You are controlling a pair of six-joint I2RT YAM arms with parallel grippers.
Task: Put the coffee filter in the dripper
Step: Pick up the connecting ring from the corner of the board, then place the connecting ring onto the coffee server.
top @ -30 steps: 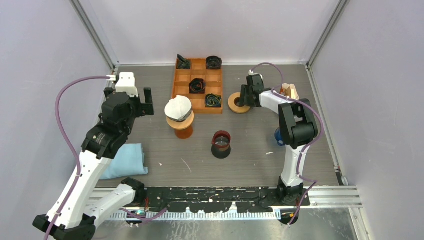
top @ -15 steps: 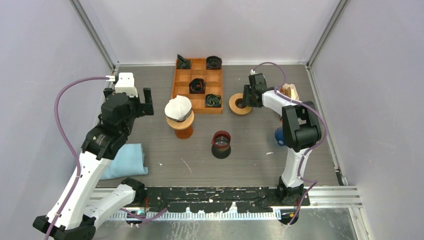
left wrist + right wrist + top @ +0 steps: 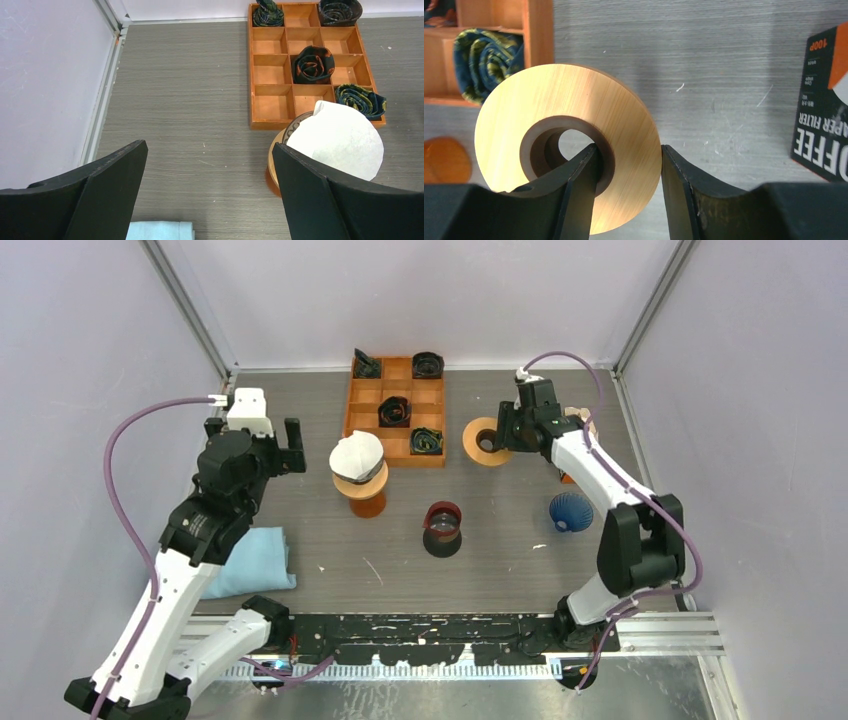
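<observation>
Grey wood-grain table [image 3: 500,540] carried the dripper [image 3: 364,483] near its middle, the white coffee filter [image 3: 357,453] perched crookedly on its rim, seemingly not yet pushed down. Left of it, the left gripper [image 3: 207,150] hung with jaws spread wide, grasping nothing. Far right, the right gripper [image 3: 629,150], arm stretched out, pinched a wooden ring [image 3: 624,105], one finger through its hole, probably to serve as the dripper's collar.

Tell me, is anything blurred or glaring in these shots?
Top view: even light, soft shadows, nothing blurred. Right wrist: a bright sheen streaks the ring, print on the packet is crisp. Left wrist: tray and filter sharp, the pincer is flat black.
</observation>
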